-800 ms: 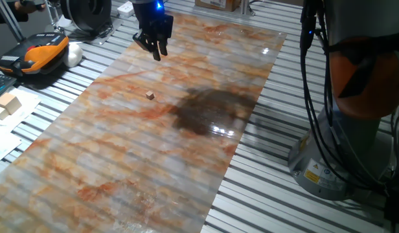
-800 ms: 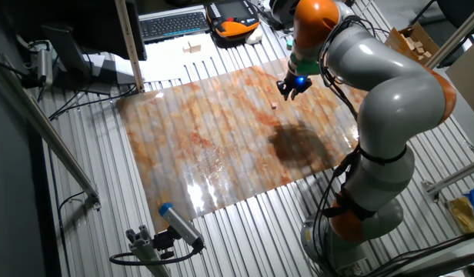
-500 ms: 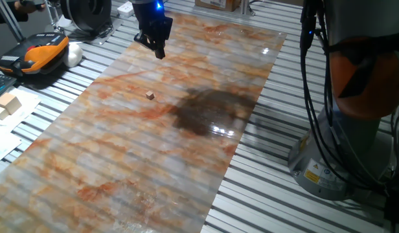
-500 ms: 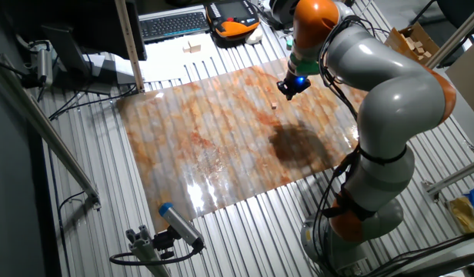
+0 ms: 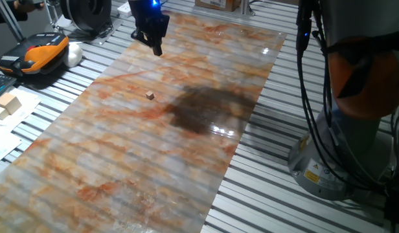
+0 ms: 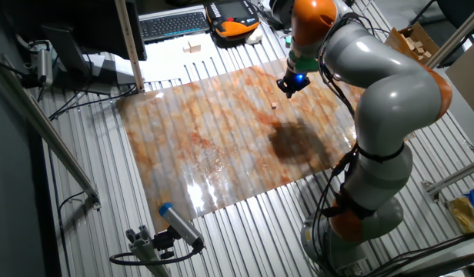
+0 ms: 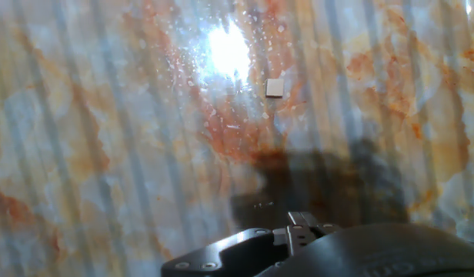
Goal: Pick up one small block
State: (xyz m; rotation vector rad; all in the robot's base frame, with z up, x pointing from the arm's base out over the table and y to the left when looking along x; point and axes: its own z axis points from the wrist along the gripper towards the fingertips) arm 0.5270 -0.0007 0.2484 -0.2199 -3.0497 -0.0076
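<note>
hand view, small block point(image 7: 275, 87), tiny pale tan square

On my worktop point(image 5: 355, 213), made of ribbed metal slats, lies a glossy marbled sheet point(image 5: 122, 162) in orange and grey, with a dark shadow point(image 5: 203, 110) near its middle. Beside the sheet I see an orange and black handheld device point(image 5: 34, 55) with a white object point(image 5: 73, 55) touching it. Two larger pale wooden blocks point(image 5: 5, 105) rest on white paper point(image 5: 8, 139). In the other fixed view, a black keyboard point(image 6: 173, 25) sits at the far edge, and a cardboard box point(image 6: 414, 45) stands apart.
</note>
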